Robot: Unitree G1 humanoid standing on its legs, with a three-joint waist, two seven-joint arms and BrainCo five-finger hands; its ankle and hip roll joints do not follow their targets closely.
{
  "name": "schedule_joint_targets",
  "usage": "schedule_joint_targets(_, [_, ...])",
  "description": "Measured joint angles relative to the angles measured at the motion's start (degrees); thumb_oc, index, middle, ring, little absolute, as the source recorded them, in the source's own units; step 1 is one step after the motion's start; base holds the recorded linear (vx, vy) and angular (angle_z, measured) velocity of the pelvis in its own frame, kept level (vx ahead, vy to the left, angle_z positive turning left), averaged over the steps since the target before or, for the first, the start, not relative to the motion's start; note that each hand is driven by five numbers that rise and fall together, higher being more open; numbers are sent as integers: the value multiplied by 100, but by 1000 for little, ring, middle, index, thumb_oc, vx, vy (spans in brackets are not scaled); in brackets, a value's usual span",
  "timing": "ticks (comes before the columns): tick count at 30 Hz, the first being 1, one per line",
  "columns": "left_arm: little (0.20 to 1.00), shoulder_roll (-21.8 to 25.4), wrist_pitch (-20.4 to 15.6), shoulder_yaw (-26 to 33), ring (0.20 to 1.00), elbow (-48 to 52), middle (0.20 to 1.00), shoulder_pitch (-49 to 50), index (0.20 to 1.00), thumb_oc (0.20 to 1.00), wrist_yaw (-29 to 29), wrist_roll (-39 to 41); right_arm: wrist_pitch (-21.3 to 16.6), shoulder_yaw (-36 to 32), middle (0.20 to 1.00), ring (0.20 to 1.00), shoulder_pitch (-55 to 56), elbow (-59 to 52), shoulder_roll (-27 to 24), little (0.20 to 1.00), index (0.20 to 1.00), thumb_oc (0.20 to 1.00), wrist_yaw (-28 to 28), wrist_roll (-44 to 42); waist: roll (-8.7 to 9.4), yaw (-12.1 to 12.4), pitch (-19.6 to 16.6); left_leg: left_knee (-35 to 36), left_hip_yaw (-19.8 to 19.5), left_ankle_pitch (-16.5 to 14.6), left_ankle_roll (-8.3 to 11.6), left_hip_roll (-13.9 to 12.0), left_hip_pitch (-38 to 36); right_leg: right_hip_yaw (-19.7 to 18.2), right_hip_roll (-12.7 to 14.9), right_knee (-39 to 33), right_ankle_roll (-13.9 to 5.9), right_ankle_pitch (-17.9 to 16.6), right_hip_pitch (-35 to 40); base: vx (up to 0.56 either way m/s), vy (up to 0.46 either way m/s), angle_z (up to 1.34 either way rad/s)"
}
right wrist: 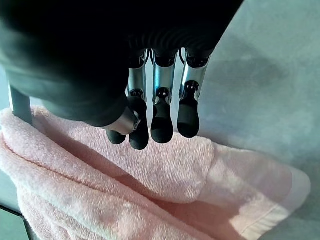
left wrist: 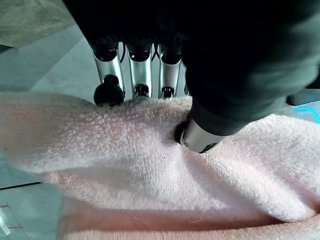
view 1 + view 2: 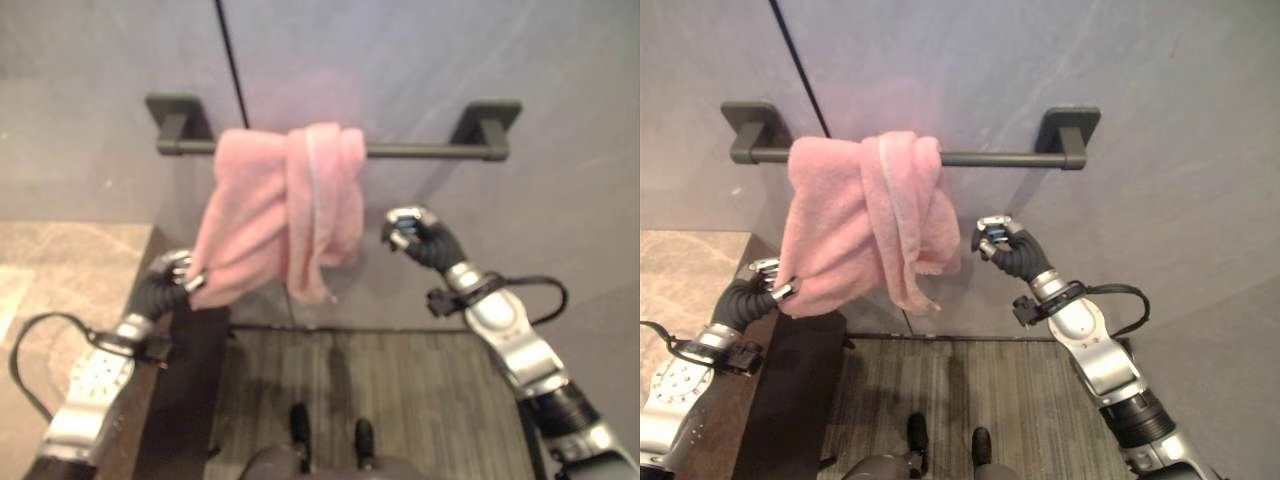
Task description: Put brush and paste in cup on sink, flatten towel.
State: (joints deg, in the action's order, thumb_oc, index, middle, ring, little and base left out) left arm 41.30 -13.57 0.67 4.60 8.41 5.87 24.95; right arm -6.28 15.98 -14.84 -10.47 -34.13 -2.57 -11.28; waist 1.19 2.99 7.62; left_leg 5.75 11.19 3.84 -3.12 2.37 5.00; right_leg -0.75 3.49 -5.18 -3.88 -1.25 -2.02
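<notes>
A pink towel [image 3: 285, 215] hangs bunched and twisted over the left half of a dark towel bar [image 3: 420, 151] on the grey wall. My left hand [image 3: 165, 283] is at the towel's lower left corner and holds it out to the left. In the left wrist view the thumb [image 2: 200, 137] presses into the towel [image 2: 150, 170] against the fingers behind it. My right hand [image 3: 1010, 248] hovers just right of the towel's hanging end, apart from it. Its fingers [image 1: 160, 120] are curled with nothing in them, and the towel [image 1: 125, 185] lies past them.
A beige stone countertop [image 3: 60, 270] lies at the left, with a dark cabinet side [image 3: 190, 380] below it. A striped grey floor [image 3: 400, 390] stretches under the bar. The bar's brackets [image 3: 1070, 128] stick out from the wall.
</notes>
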Motion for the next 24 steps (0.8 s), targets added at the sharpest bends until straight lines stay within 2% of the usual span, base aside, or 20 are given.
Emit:
schedule_joint_targets(5, [200, 23, 2, -115, 200, 0, 200, -14, 200, 200, 34, -15, 0, 11, 1000, 1000, 19, -3, 1, 1000, 1000, 1000, -132, -32, -4, -9, -1, 0, -2, 0, 0, 0, -6, 2, 1, -3, 0, 0, 5, 0, 0, 0])
schedule_joint_targets(6, [266, 23, 2, -146, 266, 0, 266, -19, 266, 266, 54, -18, 0, 14, 1000, 1000, 19, -3, 0, 1000, 1000, 1000, -153, -67, -4, -6, -1, 0, -2, 1, 0, 0, -5, 2, 0, -2, 0, 0, 5, 0, 0, 0])
schedule_joint_targets(7, [297, 23, 3, -184, 297, 0, 297, -20, 297, 297, 60, -17, 0, 20, 1000, 1000, 18, -3, 3, 1000, 1000, 1000, -168, -130, -5, -5, -2, 0, -2, 1, 0, 0, -6, 2, 0, 0, 0, -1, 5, 0, 0, 0])
schedule_joint_targets(10, [288, 70, 9, -329, 288, 2, 288, -117, 288, 288, 83, -17, 8, 264, 1000, 1000, -82, -3, -4, 1000, 1000, 1000, -275, -482, -13, -5, -4, -1, -3, 2, -1, 0, -6, 4, -1, 4, 2, -2, 6, 0, 0, 0])
schedule_joint_targets(11, [228, 71, 9, -351, 228, 2, 228, -150, 228, 228, 84, -15, 8, 364, 1000, 1000, -142, -6, -5, 1000, 1000, 1000, -315, -500, -16, -3, -5, 0, -6, 2, -1, 1, -6, 5, -1, 10, 2, -2, 9, 0, 0, 0])
schedule_joint_targets(13, [200, 80, 14, -398, 200, 2, 200, -208, 200, 200, 86, -6, 25, 588, 1000, 1000, -360, -6, -72, 1000, 1000, 1000, -329, -500, -20, 2, -4, 0, -7, 2, -1, 1, 2, 6, 0, 28, 3, -3, 2, 0, 0, 0])
schedule_joint_targets(24, [200, 91, 23, -508, 200, 21, 200, -312, 200, 200, 114, 73, 62, 746, 1000, 1000, -812, -12, -76, 1000, 1000, 1000, -322, -484, -20, 36, -5, -2, -66, 3, -2, 10, 124, 73, -3, 30, 3, -5, -103, 3, 7, 1])
